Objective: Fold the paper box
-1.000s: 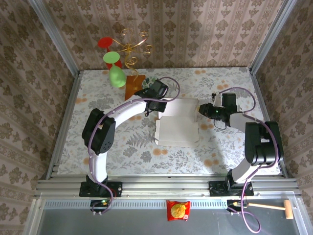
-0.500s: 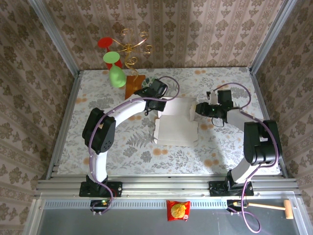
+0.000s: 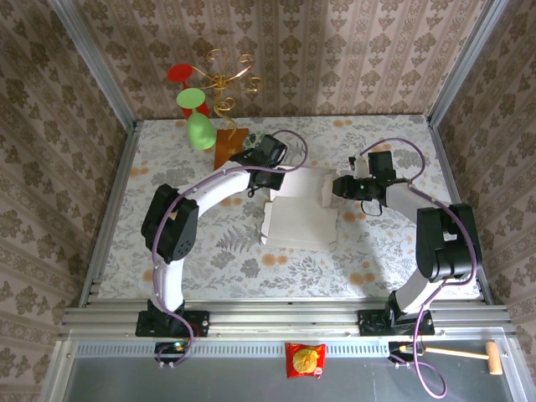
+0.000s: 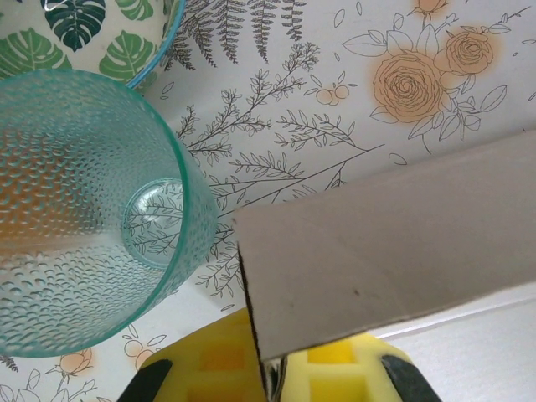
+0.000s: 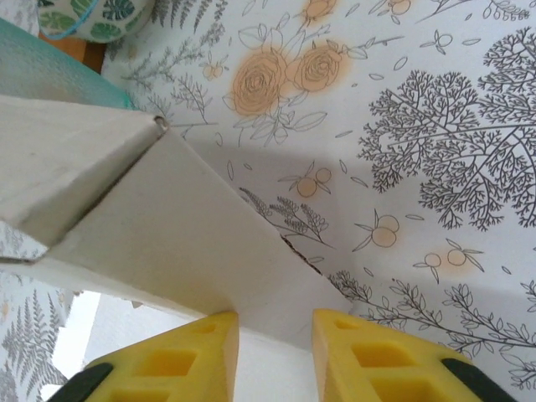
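Paper box (image 3: 297,222) laid long axis left–right; far flap pinched by left gripper (image 4: 266,373) — another straddled by parted right gripper (image 5: 276,339).

The top external camera sits high above and behind the arm bases, looking steeply down on the whole table (image 3: 226,251) from a distance. The left wrist camera looks past the left gripper (image 4: 266,373) from very near the tabletop, and the right wrist camera likewise past the right gripper (image 5: 276,335). All three views share the paper box (image 3: 301,213) and the floral tabletop around it.
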`<act>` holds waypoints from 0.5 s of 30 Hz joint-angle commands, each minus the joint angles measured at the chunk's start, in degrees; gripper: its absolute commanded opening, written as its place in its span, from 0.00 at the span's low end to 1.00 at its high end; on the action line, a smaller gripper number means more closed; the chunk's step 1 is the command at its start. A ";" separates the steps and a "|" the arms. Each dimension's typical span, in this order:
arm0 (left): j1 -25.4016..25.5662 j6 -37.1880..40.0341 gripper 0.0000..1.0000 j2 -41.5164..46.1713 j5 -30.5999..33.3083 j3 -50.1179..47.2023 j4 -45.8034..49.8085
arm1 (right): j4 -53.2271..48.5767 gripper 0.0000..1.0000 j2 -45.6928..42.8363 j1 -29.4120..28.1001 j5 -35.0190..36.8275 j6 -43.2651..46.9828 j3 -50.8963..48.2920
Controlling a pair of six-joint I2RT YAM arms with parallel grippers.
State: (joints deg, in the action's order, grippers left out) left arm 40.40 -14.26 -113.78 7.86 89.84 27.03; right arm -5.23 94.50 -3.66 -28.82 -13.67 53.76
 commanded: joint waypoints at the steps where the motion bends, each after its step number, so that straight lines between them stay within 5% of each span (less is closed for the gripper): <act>1: 0.11 1.69 0.00 -1.80 -0.83 1.59 1.77 | -2.28 0.25 -0.94 -1.26 -0.64 2.63 1.98; 15: -0.06 2.14 0.00 -1.43 -0.91 1.09 1.59 | -11.26 0.26 1.12 -1.94 0.65 10.60 7.73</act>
State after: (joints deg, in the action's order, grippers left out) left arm 40.25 -13.65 -114.06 7.99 90.32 27.24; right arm -13.82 94.80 -4.60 -27.53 -6.72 58.50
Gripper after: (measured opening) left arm 0.054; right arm 0.263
